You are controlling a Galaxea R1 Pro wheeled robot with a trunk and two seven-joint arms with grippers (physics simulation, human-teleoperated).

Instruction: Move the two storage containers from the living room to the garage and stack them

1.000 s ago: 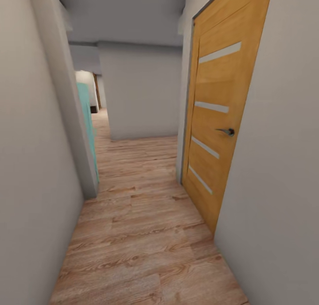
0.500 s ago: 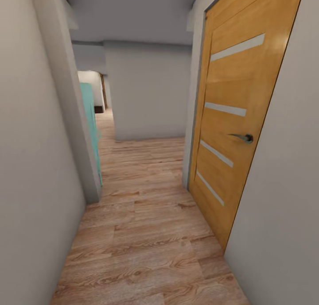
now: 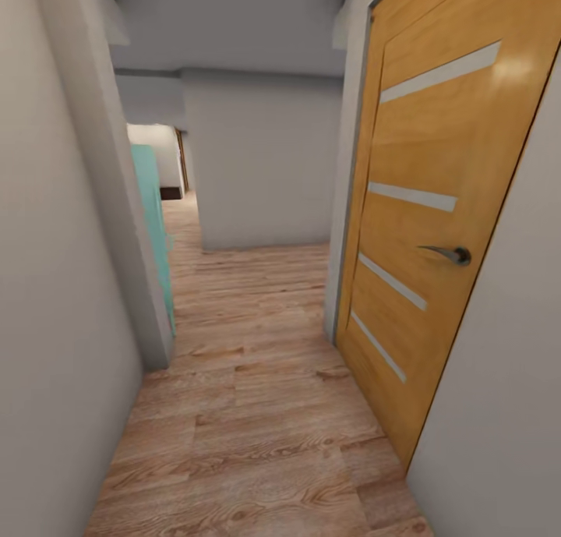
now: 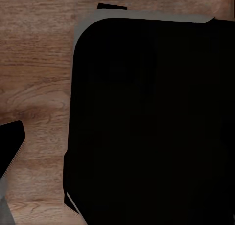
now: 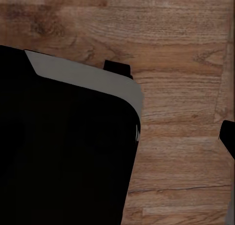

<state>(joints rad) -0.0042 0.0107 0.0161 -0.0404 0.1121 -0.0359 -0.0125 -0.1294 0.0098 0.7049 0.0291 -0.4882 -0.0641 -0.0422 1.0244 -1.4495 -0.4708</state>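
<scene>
The two storage containers are out of view. I am in a narrow hallway with a light wood-plank floor [image 3: 257, 412]. In the left wrist view, my dark rounded base [image 4: 152, 122] sits over the planks and a dark fingertip [image 4: 10, 142] pokes in at the edge. In the right wrist view the same base [image 5: 63, 151] shows over the floor, with another dark fingertip [image 5: 228, 137] at the frame's edge. Neither wrist view shows both fingers, so I cannot tell how the jaws stand.
A shut orange wooden door [image 3: 436, 233] with a metal handle [image 3: 448, 253] lines the right wall. A grey wall [image 3: 265, 163] blocks the way ahead, and the passage bends left past it. A teal panel [image 3: 152, 225] stands behind the left wall corner [image 3: 117, 210].
The camera has moved forward along the hallway: the orange door looms larger and further right, and the left wall corner is closer.
</scene>
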